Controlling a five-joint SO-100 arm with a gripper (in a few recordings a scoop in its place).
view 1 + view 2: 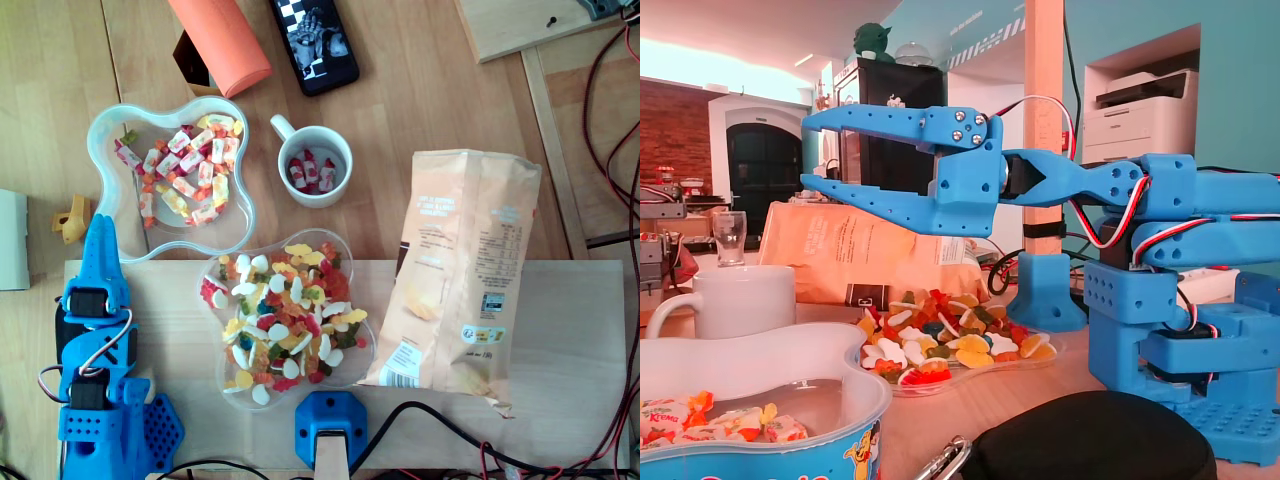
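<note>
The claw [808,153] is released and holds nothing. In the fixed view its two fingers [870,117] stand a little apart, level and high above the counter [400,110]. Seen from overhead, the claw [98,230] points at the lower left rim of a clear, lobed bowl [103,140] and overlaps that rim in the picture. I cannot tell whether it hangs over the bowl or just beside it.

The bowl holds wrapped sweets [185,170]. In the fixed view the bowl [760,452] sits at the near left corner with the sweets [700,420] inside, well below the claw.

A small yellow part [72,218] lies just left of the claw in the overhead view. To the right of the bowl stands a white mug [340,190], which holds a few more wrapped sweets and also shows in the fixed view [740,300].

Below the mug is a clear dish [365,345] heaped with gummies [285,320], seen under the claw in the fixed view [950,345]. A tan bag [465,250] lies flat to the right of the dish.

Beyond the bowl, at the top of the overhead view, lie an orange tube [220,42] and a phone [315,40].
</note>
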